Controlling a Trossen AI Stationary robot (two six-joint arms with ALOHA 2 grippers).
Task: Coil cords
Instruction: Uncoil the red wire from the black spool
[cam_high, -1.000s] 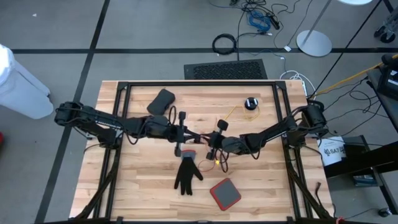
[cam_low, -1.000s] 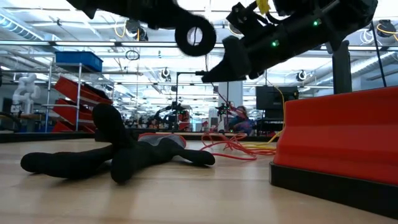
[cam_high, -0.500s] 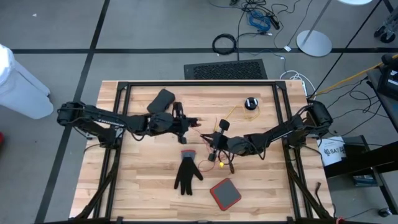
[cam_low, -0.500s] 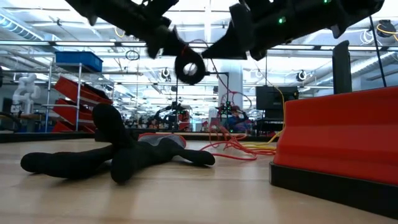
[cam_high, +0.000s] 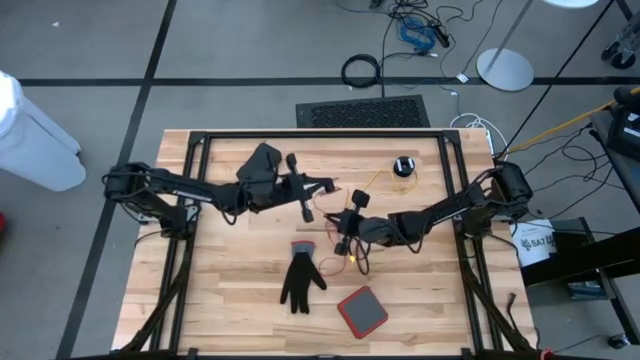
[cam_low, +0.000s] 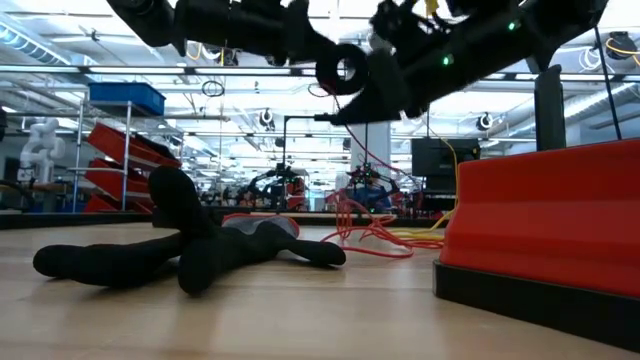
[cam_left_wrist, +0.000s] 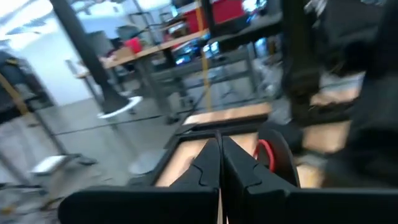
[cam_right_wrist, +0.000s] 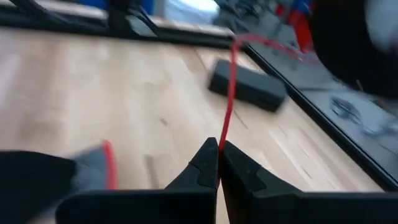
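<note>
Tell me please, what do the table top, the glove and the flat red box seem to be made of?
The table top looks like pale wood with a matte finish: plank seams and grain show. The glove seems soft black fabric or knit, though its fingers look rounded and one sticks up. The flat red box looks like smooth matte plastic on a dark base, though it could be rubber-coated.

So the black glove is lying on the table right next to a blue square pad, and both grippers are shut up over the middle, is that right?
Not quite: the square pad beside the black glove is red, not blue, as the high view shows. The rest holds: the left gripper and right gripper are both shut over the table's middle.
</note>
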